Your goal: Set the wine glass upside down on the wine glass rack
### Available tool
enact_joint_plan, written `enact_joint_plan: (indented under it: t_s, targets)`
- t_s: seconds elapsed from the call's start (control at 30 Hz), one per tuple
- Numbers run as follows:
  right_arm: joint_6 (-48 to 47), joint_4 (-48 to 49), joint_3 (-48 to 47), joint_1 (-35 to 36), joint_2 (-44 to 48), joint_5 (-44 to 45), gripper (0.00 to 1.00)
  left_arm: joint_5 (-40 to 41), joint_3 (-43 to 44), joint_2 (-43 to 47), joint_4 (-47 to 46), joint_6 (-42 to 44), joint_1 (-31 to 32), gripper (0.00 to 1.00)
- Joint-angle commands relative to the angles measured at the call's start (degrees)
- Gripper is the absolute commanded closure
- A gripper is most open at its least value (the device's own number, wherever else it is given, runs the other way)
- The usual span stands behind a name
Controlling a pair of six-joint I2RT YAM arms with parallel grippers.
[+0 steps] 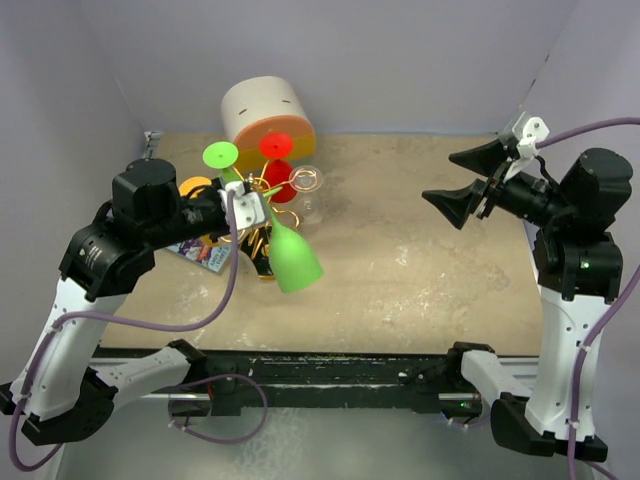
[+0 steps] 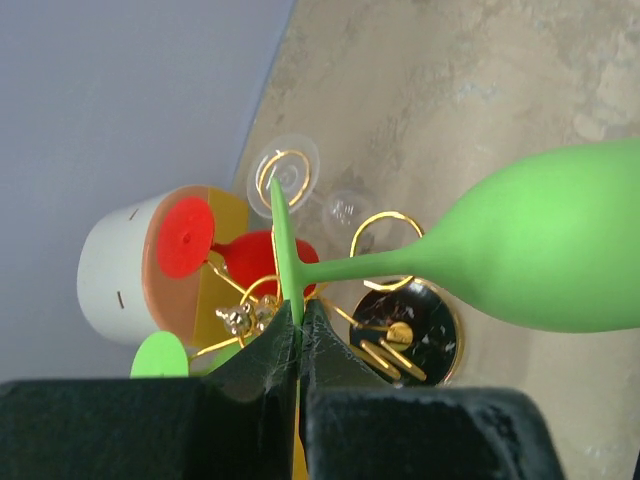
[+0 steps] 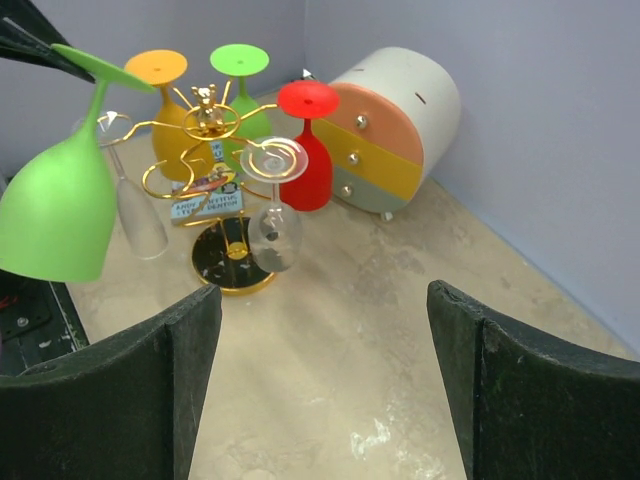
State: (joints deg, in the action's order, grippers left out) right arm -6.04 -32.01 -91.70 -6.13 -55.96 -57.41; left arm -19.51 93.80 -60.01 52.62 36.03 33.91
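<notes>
Just beside the gold wire, black-based wine glass rack (image 3: 205,120), the left gripper (image 2: 298,320) pinches the foot of the opaque green wine glass (image 1: 293,260), already inverted but seemingly not yet hung on it, while the right gripper (image 1: 443,178) gapes wide, well apart.

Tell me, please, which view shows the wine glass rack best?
The right wrist view: the wine glass rack shows nearly whole, post, ring arms and black base. Top external shows only a few gold loops and part of the black base beside the left arm; left wrist shows its base and some loops behind the green wine glass.
</notes>
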Motion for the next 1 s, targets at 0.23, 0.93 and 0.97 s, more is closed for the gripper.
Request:
enact_joint_plan:
  t_s: [0.23,0.93,0.97]
  targets:
    - [-3.53,-3.14,-0.13,-0.55,-0.69,2.05,0.14,4.41,-3.97,2.23,7.20,22.94,0.43,1.00]
    - [-4.80,-3.41,1.07,-0.55,-0.46,1.77,0.13,8.58,-9.34,-1.46,-2.60,32.74,1.07,1.00]
    - [-5.15,-3.58,1.08,-0.55,-0.46,1.65,0.13,9.03,-9.94,-1.57,-3.28,33.00,1.07,1.00]
